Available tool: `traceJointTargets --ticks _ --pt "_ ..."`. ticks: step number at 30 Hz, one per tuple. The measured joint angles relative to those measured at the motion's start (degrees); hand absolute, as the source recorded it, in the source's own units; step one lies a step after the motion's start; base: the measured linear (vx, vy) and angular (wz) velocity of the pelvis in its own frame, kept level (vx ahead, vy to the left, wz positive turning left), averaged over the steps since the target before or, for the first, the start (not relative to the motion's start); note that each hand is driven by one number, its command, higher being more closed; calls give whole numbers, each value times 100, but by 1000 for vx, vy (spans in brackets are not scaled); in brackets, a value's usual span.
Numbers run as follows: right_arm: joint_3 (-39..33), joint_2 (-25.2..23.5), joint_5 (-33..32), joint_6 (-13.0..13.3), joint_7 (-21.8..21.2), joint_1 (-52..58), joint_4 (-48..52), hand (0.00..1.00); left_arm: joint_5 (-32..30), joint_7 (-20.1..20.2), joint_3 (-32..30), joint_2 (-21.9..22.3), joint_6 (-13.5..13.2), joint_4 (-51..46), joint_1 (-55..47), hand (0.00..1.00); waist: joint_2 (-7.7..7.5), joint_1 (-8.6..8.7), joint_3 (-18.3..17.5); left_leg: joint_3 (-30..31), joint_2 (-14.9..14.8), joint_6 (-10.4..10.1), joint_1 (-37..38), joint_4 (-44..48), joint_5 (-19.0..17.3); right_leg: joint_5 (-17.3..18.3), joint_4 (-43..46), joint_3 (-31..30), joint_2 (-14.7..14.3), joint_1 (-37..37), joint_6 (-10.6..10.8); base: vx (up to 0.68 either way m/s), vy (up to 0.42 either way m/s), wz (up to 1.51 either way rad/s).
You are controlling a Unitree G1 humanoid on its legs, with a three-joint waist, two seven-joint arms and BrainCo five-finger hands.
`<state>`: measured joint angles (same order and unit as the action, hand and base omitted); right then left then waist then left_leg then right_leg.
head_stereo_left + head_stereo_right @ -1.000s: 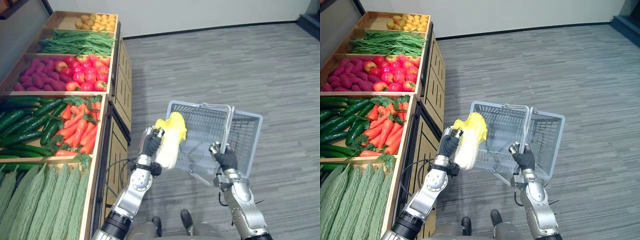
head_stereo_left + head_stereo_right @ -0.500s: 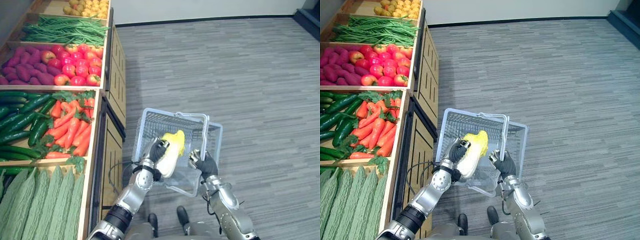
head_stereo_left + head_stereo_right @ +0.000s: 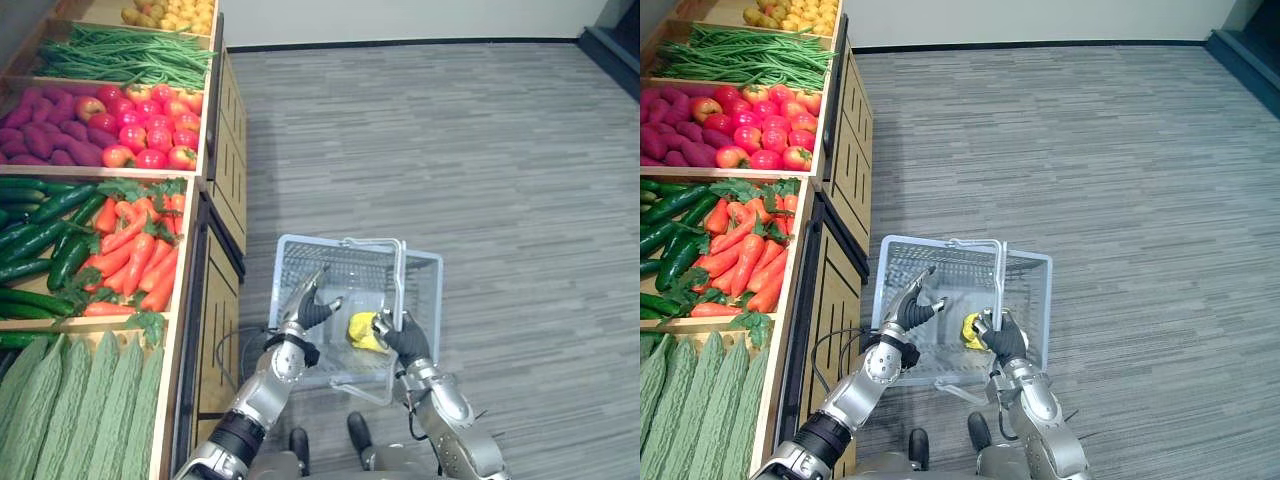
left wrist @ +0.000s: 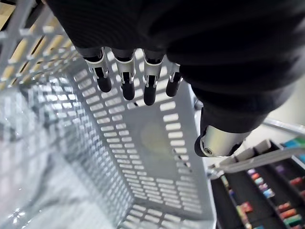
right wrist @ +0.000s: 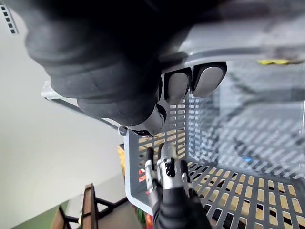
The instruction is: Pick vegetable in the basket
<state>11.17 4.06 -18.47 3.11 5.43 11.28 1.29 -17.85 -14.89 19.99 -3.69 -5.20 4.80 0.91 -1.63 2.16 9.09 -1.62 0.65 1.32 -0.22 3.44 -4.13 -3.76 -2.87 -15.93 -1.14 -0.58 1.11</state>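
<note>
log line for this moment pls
left hand open above basket | right hand shut on basket handle | napa cabbage inside basket

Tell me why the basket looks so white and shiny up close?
Left wrist view: light glares off the basket wall, bleaching its slots, with the left hand dark against it. Right wrist view: the same pale glare on the mesh. Left eye view: even light, no glare.

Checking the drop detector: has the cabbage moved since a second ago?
Yes. The cabbage has gone from the left hand, then up at the rim of the basket, down inside it; that hand is now open.
</note>
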Motion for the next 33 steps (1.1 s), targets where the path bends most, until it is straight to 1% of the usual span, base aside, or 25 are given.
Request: traceJointTargets --ticks 1,2,4,6,10,12,15,17,20,23,24,26,27,28,29,30,31,32,33 --pt "-169 -47 120 -1 85 11 0 100 270 40 -62 17 -51 -210 -155 0 9 -17 -19 9 24 21 63 -101 51 16 -19 21 20 29 24 -6 28 13" --pt "-253 -50 145 -1 102 24 0 100 351 65 -97 18 -55 -322 -256 0 22 -29 -51 18 32 25 87 -166 80 25 -19 32 28 28 37 -5 23 10" --pt "-638 -87 345 0 228 92 0 100 661 133 -283 11 -158 -743 -651 0 61 -63 -170 73 59 40 156 -351 170 47 -18 108 54 31 66 8 27 14" --pt "-966 -145 408 1 329 178 0 100 958 183 -450 16 -263 -1061 -889 0 69 -89 -256 172 85 41 192 -479 244 65 -18 197 81 41 88 17 26 21" --pt "-1491 -204 514 1 487 297 0 100 1659 265 -733 16 -483 -1660 -1353 0 105 -137 -316 310 148 62 237 -635 369 86 -16 349 150 61 118 14 42 22" --pt "-1682 -315 568 1 582 403 1 100 2006 257 -989 19 -555 -1873 -1621 0 107 -165 -321 313 160 61 354 -754 402 104 -15 373 167 132 140 -4 36 5" --pt "-1842 -414 584 1 604 588 1 100 2302 237 -1436 122 -633 -1875 -1919 0 119 -171 -432 294 175 53 404 -788 395 158 52 386 183 136 166 -2 6 1" --pt "-1868 -452 584 1 610 671 0 100 2359 221 -1728 200 -643 -1868 -2004 0 112 -197 -452 268 178 37 419 -787 383 173 82 381 185 133 169 -5 -1 -3" --pt "-1931 -581 600 -1 604 714 0 100 2440 201 -2059 268 -644 -1744 -2001 0 109 -311 -461 157 173 62 428 -726 351 176 90 328 182 134 169 -15 -9 -12" --pt "-1929 -640 634 -1 602 702 0 100 2448 187 -2293 335 -633 -1447 -2001 0 110 -346 -470 89 171 98 397 -604 282 225 116 317 183 125 202 -9 -15 -12" --pt "-1920 -643 655 -1 590 701 0 100 2445 140 -2309 371 -625 -1310 -2001 0 101 -454 -469 -2 160 91 351 -416 150 305 180 323 184 104 215 -6 -19 -27" --pt "-1900 -650 680 -1 585 694 0 100 2443 100 -2328 397 -603 -1259 -2005 0 86 -515 -476 -94 132 82 203 -63 -78 369 262 351 183 51 194 -4 -14 -28" --pt "-1893 -654 694 0 578 674 -1 100 2428 98 -2350 424 -590 -1250 -2004 0 82 -579 -482 -126 105 80 59 219 -238 428 354 382 171 -18 213 -1 -8 -29" --pt "-1895 -652 732 0 579 639 -4 100 2355 105 -2340 469 -576 -1233 -2005 0 77 -625 -488 -199 26 75 -235 758 -557 520 560 460 124 -179 213 2 -5 -22" --pt "-1888 -651 742 0 578 625 -16 100 2328 105 -2340 484 -569 -1217 -2006 0 77 -628 -488 -202 -8 68 -338 968 -681 586 646 490 98 -228 211 23 6 -18" --pt "-1807 -644 784 0 579 578 -69 100 2268 108 -2344 508 -513 -1191 -2008 0 70 -635 -482 -203 -74 61 -513 1344 -928 768 934 561 41 -366 221 52 19 -9" --pt "-1775 -636 793 0 579 536 -144 100 2233 110 -2341 524 -491 -1175 -2014 0 33 -631 -453 -204 -116 78 -594 1650 -1146 993 1370 690 32 -534 296 51 18 -11" --pt "-1760 -634 799 0 579 513 -196 100 2217 113 -2334 520 -477 -1164 -2014 0 13 -629 -434 -218 -135 88 -610 1782 -1264 1124 1675 757 35 -635 377 60 27 -21" --pt "-1689 -635 828 -1 579 446 -302 100 2195 114 -2287 513 -461 -1078 -2010 0 4 -640 -370 -250 -180 128 -614 1980 -1456 1243 2441 939 23 -921 505 85 33 -23"
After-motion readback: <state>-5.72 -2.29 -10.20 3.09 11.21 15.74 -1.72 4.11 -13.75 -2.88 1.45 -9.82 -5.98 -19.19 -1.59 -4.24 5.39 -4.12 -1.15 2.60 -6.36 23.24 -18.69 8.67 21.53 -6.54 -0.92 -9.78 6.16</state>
